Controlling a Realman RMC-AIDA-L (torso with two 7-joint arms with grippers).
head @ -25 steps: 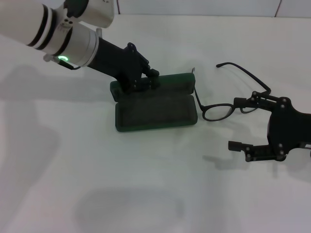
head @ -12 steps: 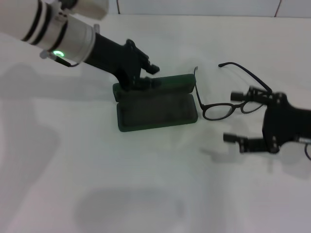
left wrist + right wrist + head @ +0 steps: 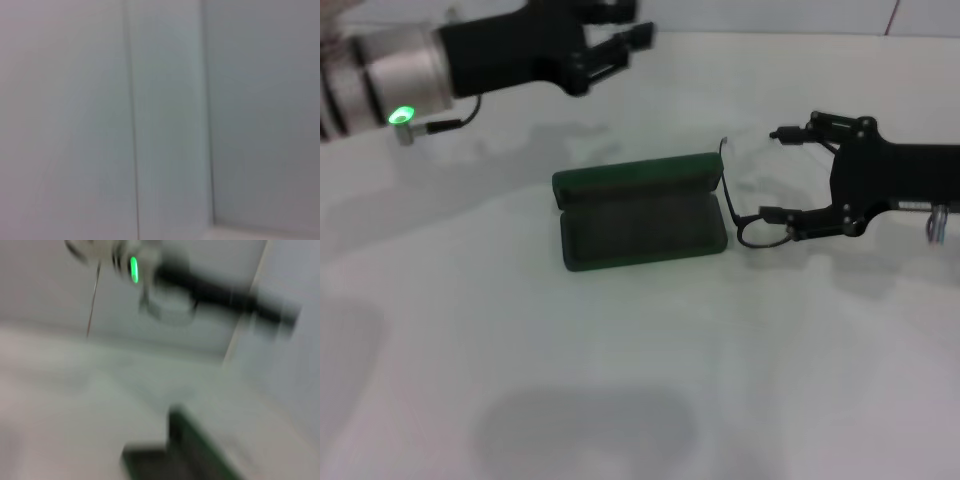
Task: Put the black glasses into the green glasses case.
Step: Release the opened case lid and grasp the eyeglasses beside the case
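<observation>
Your head camera looks down on a plain white table (image 3: 620, 400). Near its middle lies the green glasses case (image 3: 640, 212), a dark green rectangular hard shell with rounded corners. It is open, lid hinged back on the far side, and its dark lining faces up with nothing inside.

Just to the right of the case sit the black glasses (image 3: 752, 218), a thin black wire frame. You can make out one rounded lens close to the case's right end and a slim temple arm rising beside the case's far right corner. The remainder of the frame is hidden behind your right gripper.

Your right gripper (image 3: 778, 172), a black two-fingered tool, reaches in from the right edge and sits over the glasses. Its fingers are spread wide, one on the far side and one on the near side. The near fingertip is well above the lens, only overlapping it in view; it does not touch the frame.

Your left gripper (image 3: 620, 40), also black, on a white and silver arm with a green light, is raised at the top left, well apart from the case. Its fingers look parted and hold nothing.

Your left wrist camera shows only blank pale surfaces. Your right wrist camera shows a blurred view of the case (image 3: 187, 450) and your left arm (image 3: 200, 287) beyond it.
</observation>
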